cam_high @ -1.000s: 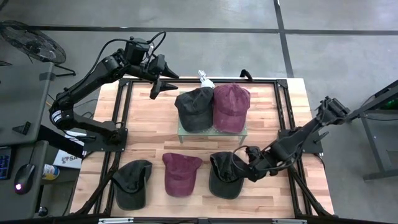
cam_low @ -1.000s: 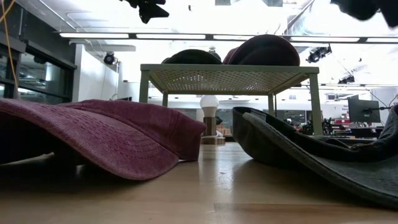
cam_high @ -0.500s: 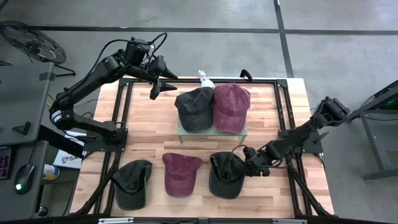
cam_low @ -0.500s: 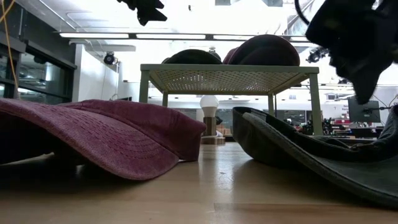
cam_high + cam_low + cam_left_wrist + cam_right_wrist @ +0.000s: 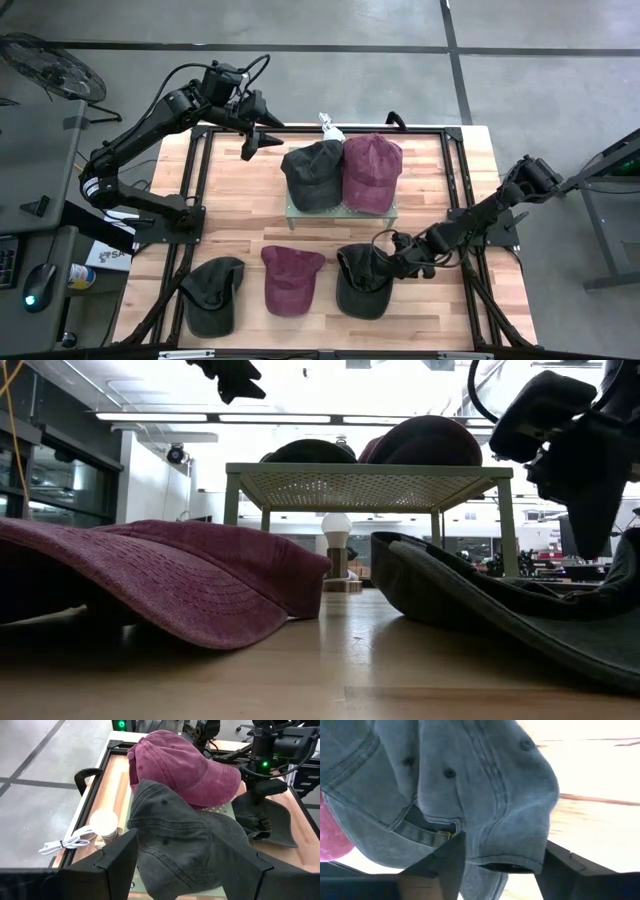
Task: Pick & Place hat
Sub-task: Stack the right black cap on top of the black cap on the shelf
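Right end effector low at 5 o'clock of the counter, fingers spread wide around the back edge of the dark grey hat, not clamped on it. Hat lying upside down on the counter, just at 3 o'clock of the maroon hat. Left end effector hovering at 11 o'clock, fingers apart, holding nothing, near the rack with two more hats.

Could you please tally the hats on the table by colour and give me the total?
Dark grey hats: 3, one on the rack, two on the table.
Maroon hats: 2, one on the rack, one on the table.
Total: 5 hats.
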You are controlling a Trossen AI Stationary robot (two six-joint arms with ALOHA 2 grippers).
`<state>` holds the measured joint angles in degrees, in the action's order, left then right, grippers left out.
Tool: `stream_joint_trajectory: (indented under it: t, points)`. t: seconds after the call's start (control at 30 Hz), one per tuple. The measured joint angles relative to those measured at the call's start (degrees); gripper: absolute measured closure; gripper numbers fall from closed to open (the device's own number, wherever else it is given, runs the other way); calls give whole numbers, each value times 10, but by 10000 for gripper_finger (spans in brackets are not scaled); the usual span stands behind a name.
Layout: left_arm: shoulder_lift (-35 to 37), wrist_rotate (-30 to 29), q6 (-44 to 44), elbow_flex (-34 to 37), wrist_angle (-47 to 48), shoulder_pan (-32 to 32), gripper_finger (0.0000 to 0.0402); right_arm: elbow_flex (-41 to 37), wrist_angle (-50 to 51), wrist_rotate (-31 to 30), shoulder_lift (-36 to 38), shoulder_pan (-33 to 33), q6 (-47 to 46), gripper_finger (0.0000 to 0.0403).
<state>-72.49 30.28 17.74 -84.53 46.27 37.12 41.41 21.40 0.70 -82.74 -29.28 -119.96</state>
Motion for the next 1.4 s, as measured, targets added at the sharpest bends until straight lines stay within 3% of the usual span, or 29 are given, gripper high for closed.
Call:
stream_joint_trajectory:
  t: [0.47,0.73,1.0,1.23,1.4]
  points:
    - [0,0,0,0,3,0,163,1,6,28,0,0,44,389]
    - [0,8,-3,0,4,0,163,51,2,75,0,-1,120,395]
    - [0,46,-1,0,2,0,163,172,3,72,0,-1,296,395]
    - [0,100,0,0,1,0,163,313,64,26,0,0,447,395]
    - [0,184,0,0,-27,0,163,429,170,-45,0,5,563,395]
